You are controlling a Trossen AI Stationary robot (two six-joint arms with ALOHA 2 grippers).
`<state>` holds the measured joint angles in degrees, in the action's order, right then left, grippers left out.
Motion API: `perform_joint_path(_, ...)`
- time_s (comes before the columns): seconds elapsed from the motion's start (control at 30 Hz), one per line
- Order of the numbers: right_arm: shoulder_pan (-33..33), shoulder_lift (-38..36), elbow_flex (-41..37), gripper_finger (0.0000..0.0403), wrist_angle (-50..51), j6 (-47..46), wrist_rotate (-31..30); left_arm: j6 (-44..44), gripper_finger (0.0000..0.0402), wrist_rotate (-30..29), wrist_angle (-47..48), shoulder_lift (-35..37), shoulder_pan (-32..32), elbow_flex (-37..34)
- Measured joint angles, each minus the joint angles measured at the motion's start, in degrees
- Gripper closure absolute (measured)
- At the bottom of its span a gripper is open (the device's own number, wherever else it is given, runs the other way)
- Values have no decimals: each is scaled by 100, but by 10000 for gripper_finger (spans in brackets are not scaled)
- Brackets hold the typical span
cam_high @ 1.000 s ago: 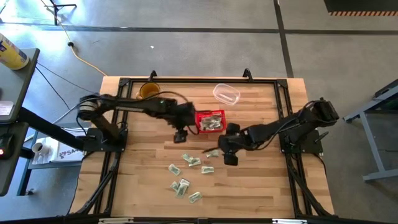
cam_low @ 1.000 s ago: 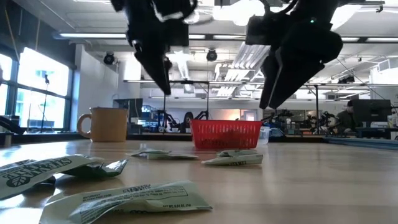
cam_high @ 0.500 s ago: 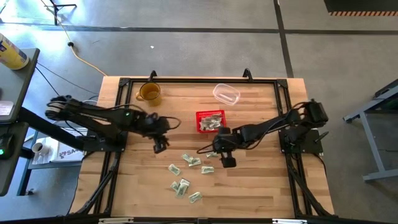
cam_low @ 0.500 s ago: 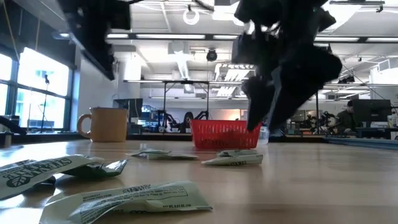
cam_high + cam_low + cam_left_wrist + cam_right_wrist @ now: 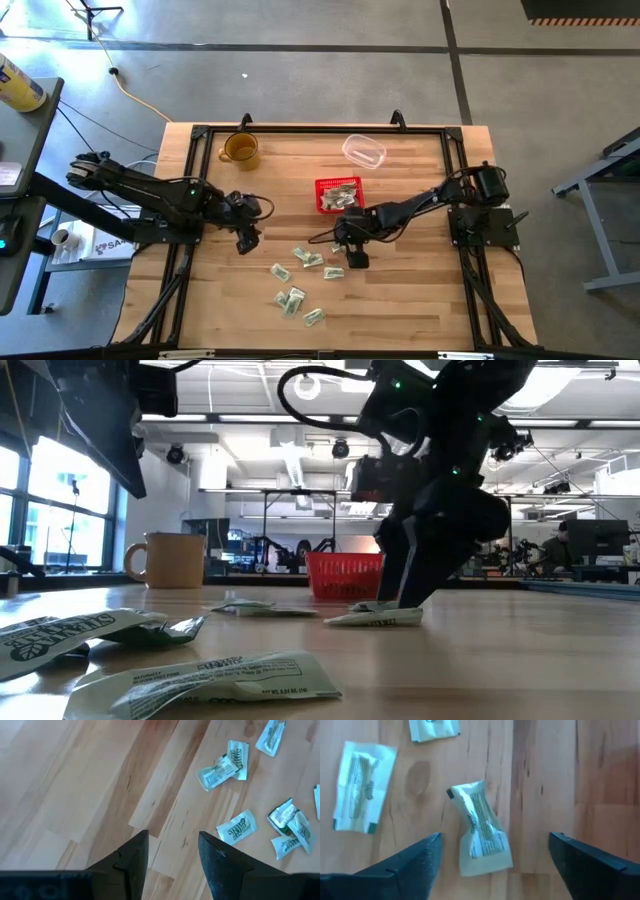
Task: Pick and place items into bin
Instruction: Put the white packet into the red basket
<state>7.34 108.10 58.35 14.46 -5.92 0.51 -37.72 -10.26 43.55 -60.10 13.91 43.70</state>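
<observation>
Several wrinkled green-and-white packets lie flat on the wooden table (image 5: 420,300), among them one packet (image 5: 307,258) and another packet (image 5: 292,300). The red basket (image 5: 338,195) stands beyond them with packets inside. My right gripper (image 5: 352,255) is low over one packet (image 5: 480,827), which also shows in the low view as a flat packet (image 5: 378,617). This gripper (image 5: 495,837) is open, with a finger on either side of that packet and not touching it. My left gripper (image 5: 246,240) hangs open (image 5: 173,834) over bare wood, left of the packets.
An amber mug (image 5: 240,148) and a clear plastic container (image 5: 364,151) stand near the far edge. More packets (image 5: 225,765) lie ahead of the left gripper. Bare wood spreads along the table's left and right sides.
My left gripper has pulled away from the red basket, toward the table's left and near edges. My right gripper has moved slightly toward the table's left and dropped down over a packet. The packets have stayed where they were.
</observation>
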Motion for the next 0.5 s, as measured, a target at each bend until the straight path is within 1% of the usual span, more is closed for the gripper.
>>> perform_joint_path(0.1,-27,128,11,93,25,-147,59,75,197,-2,9,0,0,0)
perform_joint_path(0.17,-10,135,6,127,46,-155,0,142,197,-2,12,0,0,0)
perform_joint_path(0.23,45,92,4,171,46,-152,-74,183,197,-35,10,-2,0,0)
perform_joint_path(0.3,108,42,49,223,145,-158,-158,244,197,-83,6,-2,0,0)
perform_joint_path(0.37,163,38,238,281,527,-174,-186,304,197,-90,8,-2,0,0)
perform_joint_path(0.47,220,73,732,372,1583,-294,-300,339,197,-90,-129,-19,0,-72)
perform_joint_path(0.5,222,76,914,387,1902,-357,-291,341,197,-77,-208,-35,0,-161)
